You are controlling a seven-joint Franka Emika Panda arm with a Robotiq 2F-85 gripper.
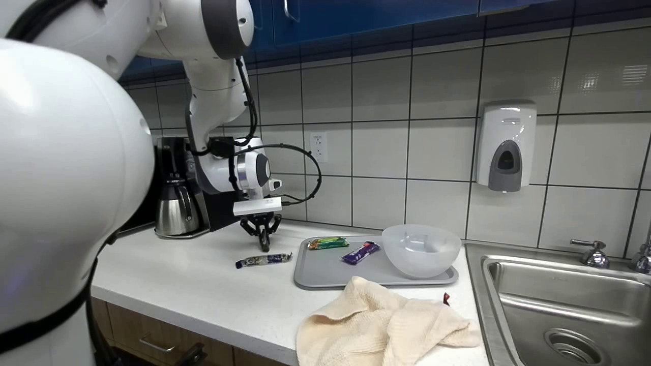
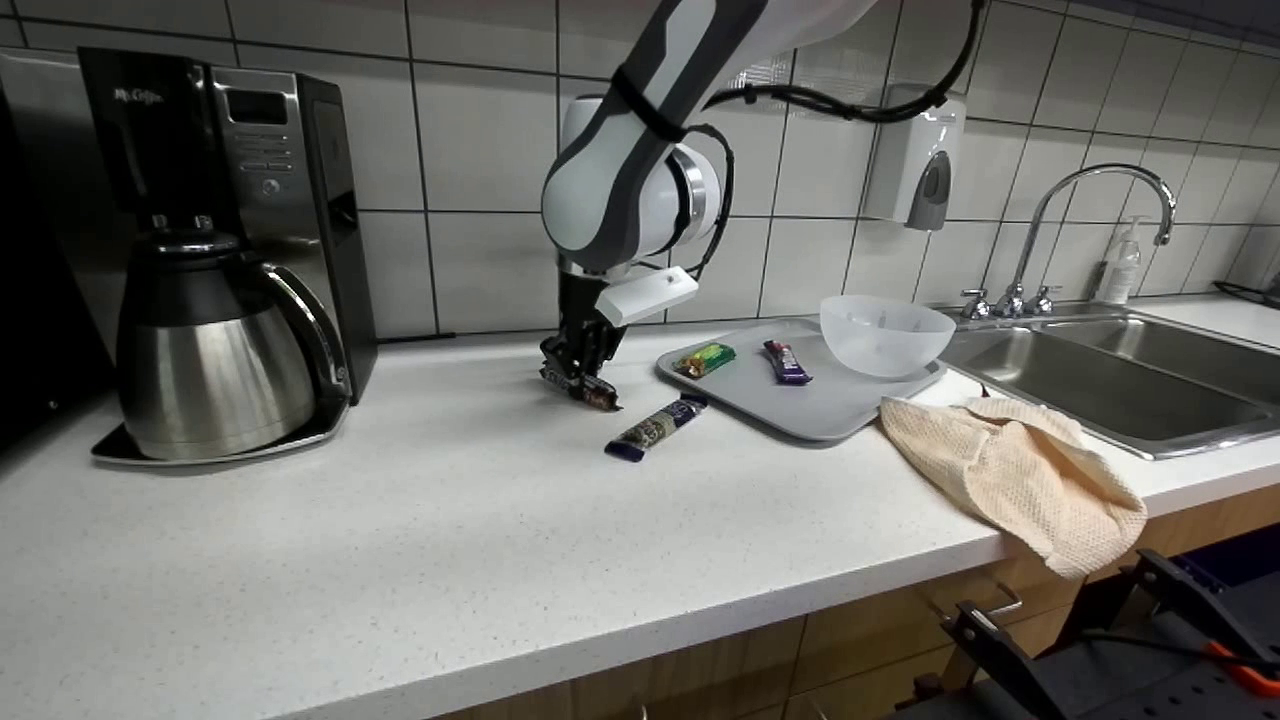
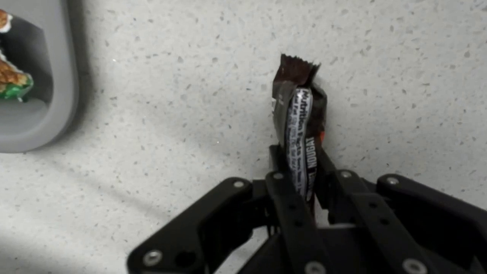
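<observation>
My gripper (image 3: 300, 158) is shut on a dark brown candy bar (image 3: 296, 102), its fingers pressing on both long sides. The bar's crimped end sticks out past the fingertips in the wrist view; its rear part is hidden by the gripper. In an exterior view the held bar (image 2: 598, 392) is low at the counter; whether it touches the surface I cannot tell. A second bar in a blue and silver wrapper (image 2: 655, 428) lies on the counter close by. On a grey tray (image 2: 800, 425) rest a green bar (image 2: 706, 360), a purple bar (image 2: 786, 362) and a translucent bowl (image 2: 885, 340).
A coffee maker (image 2: 330, 230) with a steel carafe (image 2: 215, 370) stands beside the arm. A peach cloth (image 1: 381, 325) lies in front of the tray, a small dark red wrapper end (image 1: 446, 299) showing behind it. The sink (image 1: 559, 305) and tiled wall (image 1: 376, 152) bound the counter.
</observation>
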